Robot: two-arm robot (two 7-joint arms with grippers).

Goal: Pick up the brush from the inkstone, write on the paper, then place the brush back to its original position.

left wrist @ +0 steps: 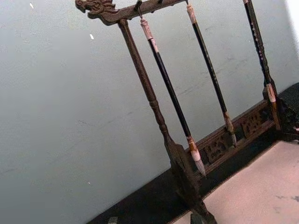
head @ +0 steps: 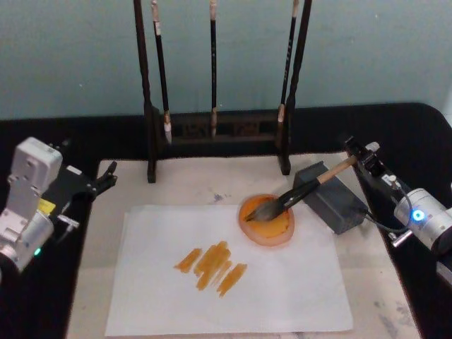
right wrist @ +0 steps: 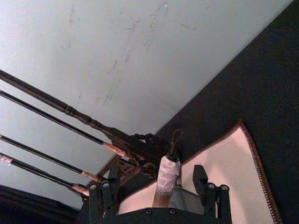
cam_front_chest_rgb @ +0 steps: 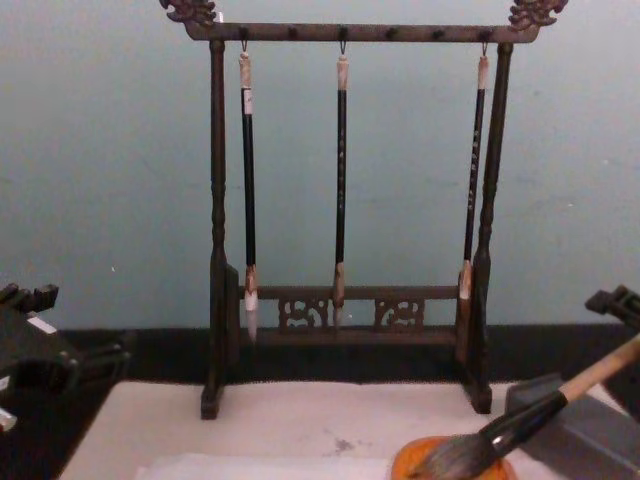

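Head view. Item: brush, lying aslant at 1 o'clock from the centre of the paper.
- Position: bushy tuft down in an orange dish; handle propped on a grey block, pointing toward 2 o'clock.
- Paper: orange strokes near its middle, so the writing looks done.
- Right gripper: at the handle's 2 o'clock end. In the right wrist view its fingers stand parted either side of the whitish end cap, a gap on each side, gripping nothing.
- Left gripper: parked at 9 o'clock, by the mat edge.
- Handling, judged: light, stiff wooden shaft, round and smooth, so apt to roll or swivel in a pinch. Tuft is soft and loaded, so it will smear.
- Hold: on the tan handle, never the tuft. A grip at the far cap end would let the heavy tuft end sag.
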